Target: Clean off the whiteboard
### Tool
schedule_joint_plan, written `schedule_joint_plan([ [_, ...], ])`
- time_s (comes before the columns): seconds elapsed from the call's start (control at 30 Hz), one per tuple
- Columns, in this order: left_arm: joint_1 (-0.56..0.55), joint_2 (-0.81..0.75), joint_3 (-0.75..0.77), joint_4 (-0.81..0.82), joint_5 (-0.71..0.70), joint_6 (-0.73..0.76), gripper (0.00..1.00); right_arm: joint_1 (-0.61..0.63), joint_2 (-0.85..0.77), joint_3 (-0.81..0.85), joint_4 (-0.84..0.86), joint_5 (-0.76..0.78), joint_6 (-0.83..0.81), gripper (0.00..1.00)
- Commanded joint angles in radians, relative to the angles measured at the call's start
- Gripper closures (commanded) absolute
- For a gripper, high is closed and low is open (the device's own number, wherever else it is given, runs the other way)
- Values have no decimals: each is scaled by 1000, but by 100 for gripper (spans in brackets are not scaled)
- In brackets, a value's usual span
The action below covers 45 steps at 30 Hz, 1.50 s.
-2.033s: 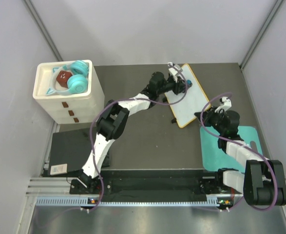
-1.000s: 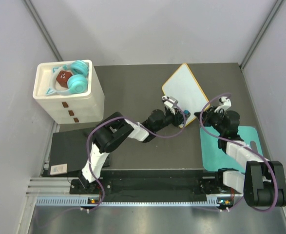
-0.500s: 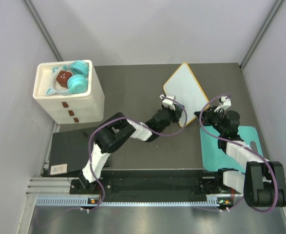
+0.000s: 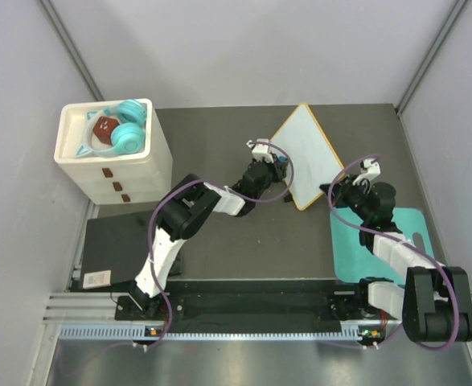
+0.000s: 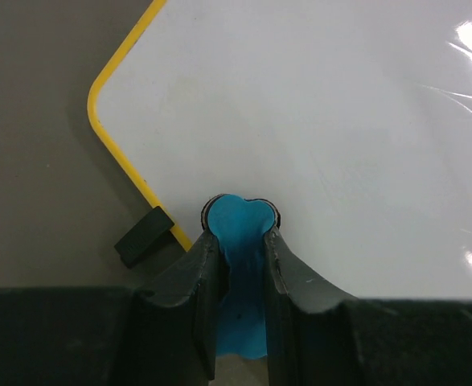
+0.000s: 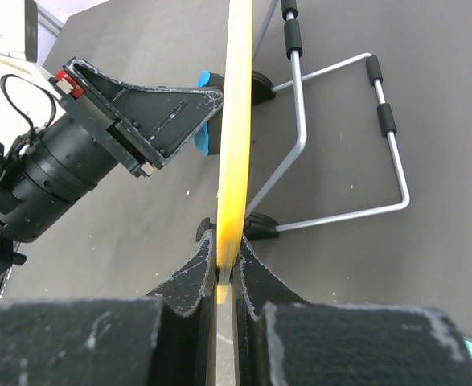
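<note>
The whiteboard (image 4: 309, 149) stands tilted on a wire stand (image 6: 344, 145). It has a yellow frame, and its white face (image 5: 316, 121) shows no marks in the left wrist view. My left gripper (image 4: 277, 166) is shut on a blue eraser (image 5: 237, 221), which presses on the board's face near the left edge, beside a black clip (image 5: 143, 236). My right gripper (image 6: 228, 256) is shut on the board's yellow edge (image 6: 236, 121), seen edge-on; in the top view it holds the board's lower right side (image 4: 338, 187).
A white drawer box (image 4: 115, 173) holding teal headphones (image 4: 125, 133) stands at the back left. A teal mat (image 4: 346, 249) lies under my right arm. A black pad (image 4: 111, 249) lies at the near left. Grey walls close in both sides.
My left gripper has carried the eraser from the board's lower corner up and to the left along its left edge. The right gripper and the board have stayed put.
</note>
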Motion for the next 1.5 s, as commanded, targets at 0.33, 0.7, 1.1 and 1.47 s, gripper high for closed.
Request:
schedule_joint_plan([
  [0.33,-95,64,-25,425,416,-146,100,11,-17,8,24,-10,-60,100],
  [0.7,-138,32,-86,482,551,-187,100,11,5,23,6,0,-51,100],
  [1.1,-181,-26,-54,258,549,-130,100,11,37,40,0,-1,-35,100],
  [1.47,-168,-354,-354,261,58,187,100,11,101,89,-77,7,-26,100],
])
